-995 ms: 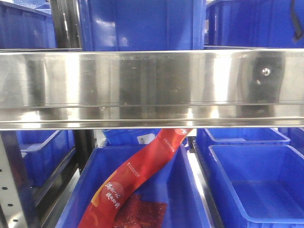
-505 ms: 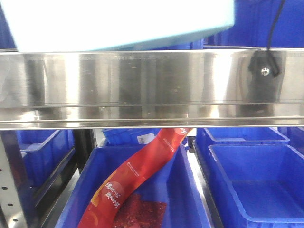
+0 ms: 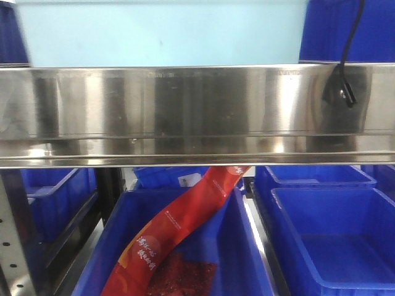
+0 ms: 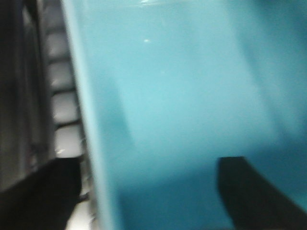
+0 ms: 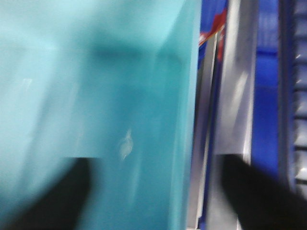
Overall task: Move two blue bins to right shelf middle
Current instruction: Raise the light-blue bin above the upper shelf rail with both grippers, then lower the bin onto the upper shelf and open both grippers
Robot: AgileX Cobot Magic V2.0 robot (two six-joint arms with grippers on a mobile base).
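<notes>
Since the earlier front pictures, a pale blue bin (image 3: 160,34) has come into the space above the steel shelf rail (image 3: 197,111), where before a dark blue bin stood, and it now sits level instead of tilted. Each wrist view shows two dark fingers straddling a wall of this bin: the left gripper (image 4: 148,191) has one finger outside, by the ribbed rim, and one inside; the right gripper (image 5: 158,191) stands the same way on the opposite wall. Both views are blurred, so I cannot tell if the jaws press the walls or only stand around them. The bin seems carried low over the rail, near its top edge. I judge the main risk to be the bottom catching on that rail, or one wall slipping from its fingers and tipping the bin. The plastic looks smooth, glossy and thin-walled, so slippery. The rail is polished and reflective. A black cable (image 3: 349,49) hangs at the right. Below, a deep blue bin (image 3: 247,259) holds a red packet (image 3: 179,228).
</notes>
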